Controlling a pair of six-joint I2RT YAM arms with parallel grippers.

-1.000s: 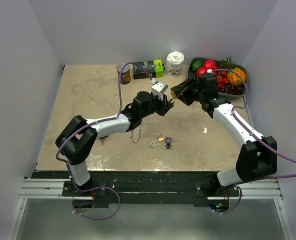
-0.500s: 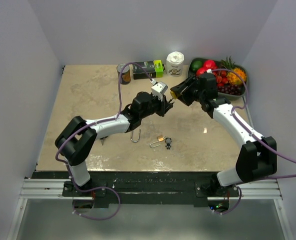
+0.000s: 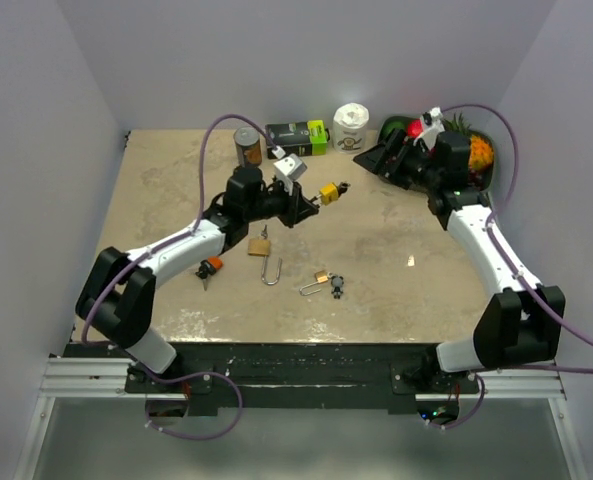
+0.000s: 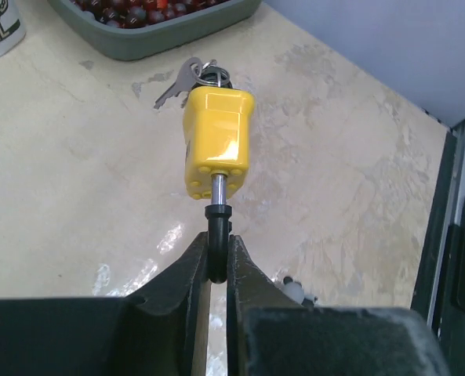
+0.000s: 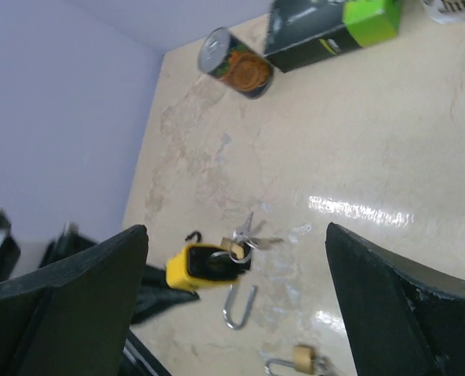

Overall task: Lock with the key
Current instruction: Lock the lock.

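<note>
While the yellow padlock (image 4: 216,145) is held out over the bench (image 3: 176,190), its black shackle (image 4: 216,239) is pinched between the fingers of the left tool (image 4: 216,254), which are drawn in to a narrow gap with only the shackle between them. The padlock body is pointed away from the tool, towards the tray (image 4: 161,31) of fruit at the far right of the bench. A bunch of keys (image 4: 191,77) on a ring is seen at the far end of the body; whether a key is seated in the keyhole cannot be told.

The right tool (image 3: 374,160) is spread wide and nothing is held in it. It is raised near the tray, well apart from the padlock and turned towards it, so that the padlock is seen in the right wrist view between the two fingers.

On the bench nearer the arms, a brass padlock (image 3: 260,245) with its silver shackle (image 3: 272,272) open and a smaller padlock (image 3: 321,278) are laid near one another. A can (image 3: 247,147) and a black and green box (image 3: 298,137) are stood at the far edge.
</note>
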